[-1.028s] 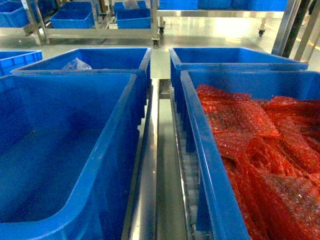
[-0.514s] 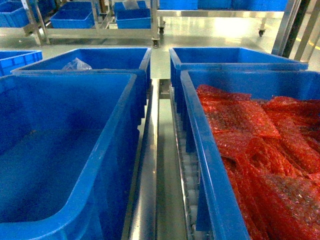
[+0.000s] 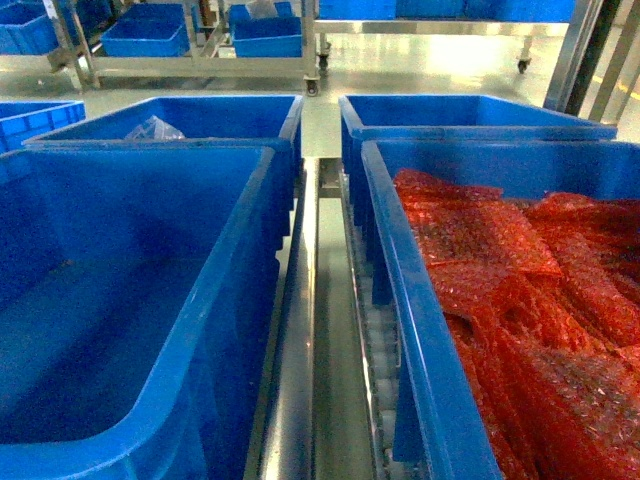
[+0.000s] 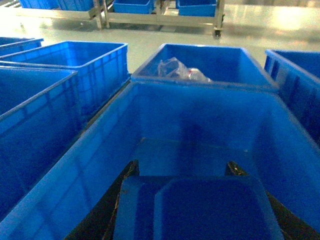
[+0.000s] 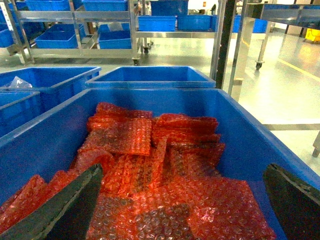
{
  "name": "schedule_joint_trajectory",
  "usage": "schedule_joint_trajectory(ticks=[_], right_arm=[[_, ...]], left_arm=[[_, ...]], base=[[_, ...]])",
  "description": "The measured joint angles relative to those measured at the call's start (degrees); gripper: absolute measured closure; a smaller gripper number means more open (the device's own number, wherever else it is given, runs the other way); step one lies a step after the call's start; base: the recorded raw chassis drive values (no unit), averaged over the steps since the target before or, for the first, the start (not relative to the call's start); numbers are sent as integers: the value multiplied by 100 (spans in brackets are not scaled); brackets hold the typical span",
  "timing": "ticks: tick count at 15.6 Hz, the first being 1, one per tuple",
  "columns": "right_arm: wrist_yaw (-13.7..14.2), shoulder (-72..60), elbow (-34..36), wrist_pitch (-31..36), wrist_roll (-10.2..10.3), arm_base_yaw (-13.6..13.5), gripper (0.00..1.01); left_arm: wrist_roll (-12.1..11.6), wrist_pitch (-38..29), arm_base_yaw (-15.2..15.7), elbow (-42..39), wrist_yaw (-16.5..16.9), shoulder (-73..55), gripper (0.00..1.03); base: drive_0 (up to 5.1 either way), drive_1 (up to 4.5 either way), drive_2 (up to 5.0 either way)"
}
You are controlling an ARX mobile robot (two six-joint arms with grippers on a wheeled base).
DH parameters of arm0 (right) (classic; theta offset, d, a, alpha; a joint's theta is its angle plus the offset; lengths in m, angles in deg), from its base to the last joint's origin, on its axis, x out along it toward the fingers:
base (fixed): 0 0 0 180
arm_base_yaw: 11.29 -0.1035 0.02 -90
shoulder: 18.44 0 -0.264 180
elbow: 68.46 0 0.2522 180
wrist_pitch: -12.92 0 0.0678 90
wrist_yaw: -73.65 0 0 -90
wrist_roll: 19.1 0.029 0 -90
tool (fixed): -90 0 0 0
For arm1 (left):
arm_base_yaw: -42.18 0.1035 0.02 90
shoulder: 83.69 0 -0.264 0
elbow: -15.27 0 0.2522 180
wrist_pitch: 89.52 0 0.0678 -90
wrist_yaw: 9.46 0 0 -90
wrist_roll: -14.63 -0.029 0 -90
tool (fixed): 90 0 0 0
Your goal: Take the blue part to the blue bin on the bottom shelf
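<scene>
In the left wrist view the blue part [image 4: 200,210], a blocky blue piece with a rounded-square face, fills the gap between my left gripper's [image 4: 182,166] dark fingers, which are shut on it. It hangs over the inside of the blue bin [image 4: 75,195], whose floor is bare. In the head view this bin [image 3: 240,300] stands at the left on the bottom shelf [image 3: 372,345], where steel rails and white rollers show between the crates. My right gripper [image 5: 182,172] is open above red bubble-wrap bags. Neither gripper shows in the head view.
A like blue crate [image 3: 410,330] full of red bubble-wrap bags [image 3: 520,290] stands on the right. Behind are two more blue crates, the left one [image 3: 200,115] holding a clear plastic bag [image 3: 152,129]. Steel racks with blue crates [image 3: 150,35] stand across the floor.
</scene>
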Motion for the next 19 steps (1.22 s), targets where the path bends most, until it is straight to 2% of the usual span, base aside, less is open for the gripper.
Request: schedule_joint_trajectory(ticks=[1,3,4,5,6,7,9,12,14,18,19], right_arm=[[-2,0,0,-2,-2,0,3],[-2,0,0,-4,-2,0,3],[-2,0,0,4,-2,0,3],[-4,0,0,-2,-2,0,3],[0,0,0,-4,-2,0,3],[0,0,0,0,-2,0,3],[0,0,0,0,-2,0,3],[-2,0,0,-2,0,0,3],[-2,0,0,-2,0,0,3],[-2,0,0,-2,-2,0,3],[2,0,0,-4,0,0,3]], left_arm=[[186,-428,243,234,358,-577,55],[339,-387,289,243,511,-1054,26],[354,-483,278,243,518,-1029,18],[114,-1589,509,-55,1172,-960,27],[-70,-2009,647,-339,1552,-776,35],[-179,-2124,754,-564,1768,-603,44],[-306,-2057,929,-809,2011,-330,64],[-337,-1882,1139,-1075,2227,144,92],[-334,-1810,1200,-1147,2293,278,101],[-341,-1703,1530,-1231,2708,461,101],[-345,-1624,1742,-1290,2815,592,101]], base=[[0,0,0],[0,0,0],[0,0,0],[0,0,0],[0,0,0],[0,0,0],[0,0,0],[0,0,0],[0,0,0],[0,0,0],[0,0,0]])
